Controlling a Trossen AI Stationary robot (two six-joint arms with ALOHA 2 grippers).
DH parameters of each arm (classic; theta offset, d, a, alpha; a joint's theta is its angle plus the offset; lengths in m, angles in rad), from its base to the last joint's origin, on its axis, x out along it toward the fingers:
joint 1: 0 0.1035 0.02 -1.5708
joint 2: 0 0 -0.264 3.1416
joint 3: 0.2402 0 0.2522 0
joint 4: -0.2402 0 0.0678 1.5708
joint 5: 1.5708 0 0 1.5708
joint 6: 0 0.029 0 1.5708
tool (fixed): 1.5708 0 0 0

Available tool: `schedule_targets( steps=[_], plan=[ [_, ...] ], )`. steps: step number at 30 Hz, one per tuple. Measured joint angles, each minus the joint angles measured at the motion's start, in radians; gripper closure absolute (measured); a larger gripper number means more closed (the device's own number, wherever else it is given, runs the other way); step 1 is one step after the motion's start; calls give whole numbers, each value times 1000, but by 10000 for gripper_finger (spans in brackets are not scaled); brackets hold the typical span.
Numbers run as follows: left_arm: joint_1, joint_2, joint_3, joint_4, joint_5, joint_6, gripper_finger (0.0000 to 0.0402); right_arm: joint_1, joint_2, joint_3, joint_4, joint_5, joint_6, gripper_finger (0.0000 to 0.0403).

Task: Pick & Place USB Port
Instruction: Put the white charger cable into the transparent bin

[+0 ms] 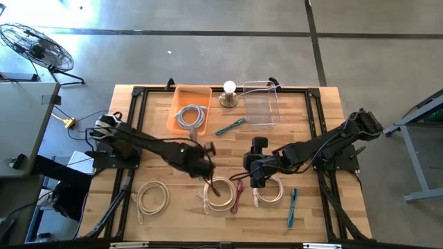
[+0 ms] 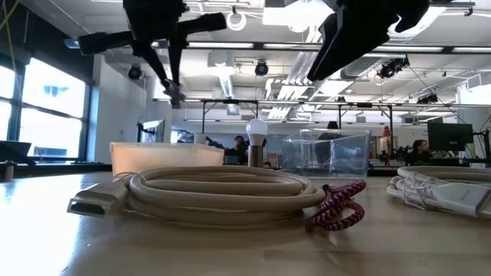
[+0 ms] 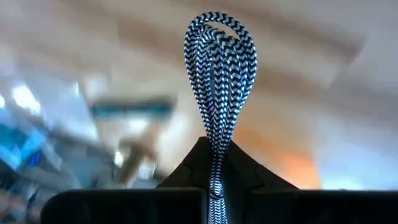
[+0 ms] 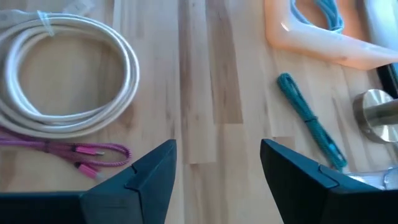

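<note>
My left gripper is above the table's near middle, shut on a bundled black-and-white braided USB cable. In the low view the cable dangles under the gripper, well above the wood. My right gripper hovers open just right of it, over a white coiled cable; its fingertips touch nothing. An orange bin with a grey cable inside and a clear bin stand on the table's far side. My left gripper pinches the braided cable bundle between its two fingers, several strands together, just below the folded loop end. The loop sticks out past the fingertips. The cable is lifted clear of the table, and its other end hangs below the gripper.
Below the grippers lie a white coil with a pink cable beside it, another white coil to the left, and a teal cable near the right. A second teal cable and a bulb on a base are near the bins.
</note>
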Motion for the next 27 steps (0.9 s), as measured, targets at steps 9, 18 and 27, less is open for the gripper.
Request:
schedule_targets(
  steps=[9, 18, 27],
  plan=[
    [144, -61, 17, 0, -73, 68, 394, 0, 0, 0, -14, 29, -30, 178],
    [302, -119, 17, 530, 124, 414, 394, 23, 0, 1, -44, 126, -31, 178],
    [456, -153, 17, 811, 497, 223, 394, 148, -45, 1, -157, 511, 33, 178]
  ],
)
